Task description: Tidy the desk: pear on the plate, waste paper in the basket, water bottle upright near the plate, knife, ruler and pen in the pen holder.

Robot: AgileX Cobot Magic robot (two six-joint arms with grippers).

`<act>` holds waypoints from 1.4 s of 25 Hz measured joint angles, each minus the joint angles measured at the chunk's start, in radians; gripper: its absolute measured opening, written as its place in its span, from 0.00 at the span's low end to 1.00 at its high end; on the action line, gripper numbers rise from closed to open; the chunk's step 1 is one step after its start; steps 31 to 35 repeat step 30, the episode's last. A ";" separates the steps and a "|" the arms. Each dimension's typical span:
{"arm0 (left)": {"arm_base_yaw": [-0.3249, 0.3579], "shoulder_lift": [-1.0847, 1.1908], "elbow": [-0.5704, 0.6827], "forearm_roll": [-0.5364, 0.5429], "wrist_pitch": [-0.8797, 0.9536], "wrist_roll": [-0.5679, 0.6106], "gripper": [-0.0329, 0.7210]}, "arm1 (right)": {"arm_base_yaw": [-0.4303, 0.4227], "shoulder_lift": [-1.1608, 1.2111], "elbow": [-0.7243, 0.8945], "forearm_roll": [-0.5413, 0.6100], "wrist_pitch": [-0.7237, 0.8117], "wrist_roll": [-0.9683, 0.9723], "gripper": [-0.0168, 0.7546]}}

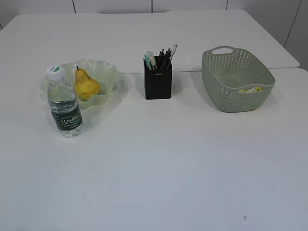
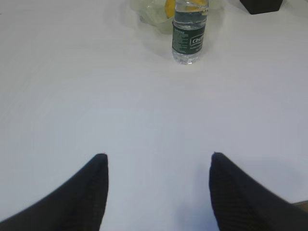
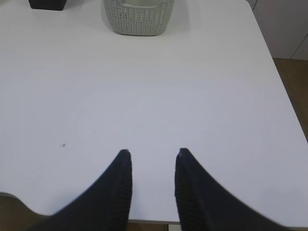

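Observation:
The yellow pear (image 1: 86,85) lies on the wavy pale green plate (image 1: 109,74). In front of the plate the water bottle (image 1: 64,103) stands upright, white cap on top. The black pen holder (image 1: 158,83) holds several pens and sticks; knife and ruler cannot be told apart among them. Yellow waste paper (image 1: 251,90) rests inside the sage green basket (image 1: 236,79). Neither arm shows in the exterior view. My left gripper (image 2: 159,156) is open over bare table, far short of the water bottle (image 2: 189,33). My right gripper (image 3: 152,151) is open near the table's front edge, nothing between its fingers.
A second white table adjoins at the back. The right wrist view shows the table's right edge (image 3: 276,72) with wooden floor beyond, and the basket (image 3: 138,17) and pen holder (image 3: 47,4) far ahead.

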 joint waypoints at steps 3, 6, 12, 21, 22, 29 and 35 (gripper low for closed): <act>-0.004 0.000 0.000 0.002 0.000 0.000 0.66 | 0.000 0.000 0.000 0.000 0.000 0.000 0.36; -0.004 0.000 0.000 0.002 0.000 0.000 0.66 | 0.000 0.000 0.000 0.000 0.000 0.000 0.36; 0.034 0.000 0.000 0.002 0.000 0.000 0.66 | 0.000 0.000 0.000 0.008 0.000 0.000 0.36; 0.052 0.000 0.000 0.002 0.000 0.000 0.66 | 0.000 0.000 0.000 0.019 0.000 0.006 0.36; 0.052 0.000 0.000 0.002 0.000 0.000 0.66 | 0.000 0.000 0.000 0.019 0.000 0.006 0.36; 0.052 0.000 0.000 0.002 0.000 0.000 0.66 | 0.000 0.000 0.000 0.019 -0.002 0.008 0.36; 0.052 0.000 0.000 0.002 0.000 0.000 0.66 | 0.000 0.000 0.000 0.019 -0.002 0.008 0.36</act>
